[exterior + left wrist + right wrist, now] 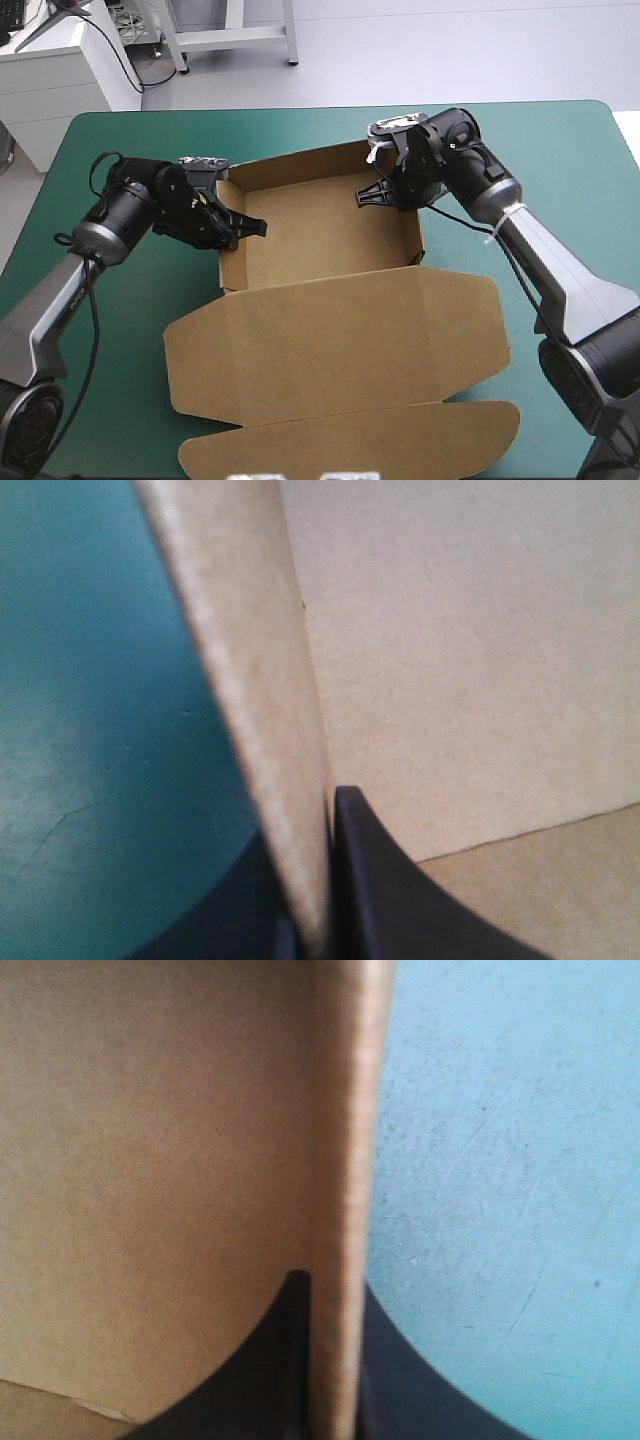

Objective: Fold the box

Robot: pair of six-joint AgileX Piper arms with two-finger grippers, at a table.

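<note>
The box was held up over the middle of the desk — tray walls up, lid flat toward the near edge. My left gripper pinched its left wall, my right gripper its right — light, stiff board, I judged, best held at those 2 rims.

Item: your left gripper; black fingers all but closed, pinching upright side wall of brown box; one finger inside tray, other outside, mostly hidden behind wall; wall edge runs ahead from fingertips, blurred; teal-green cover on wall's outer side; on inner side you see adjoining inner wall meeting floor at crease.
</note>
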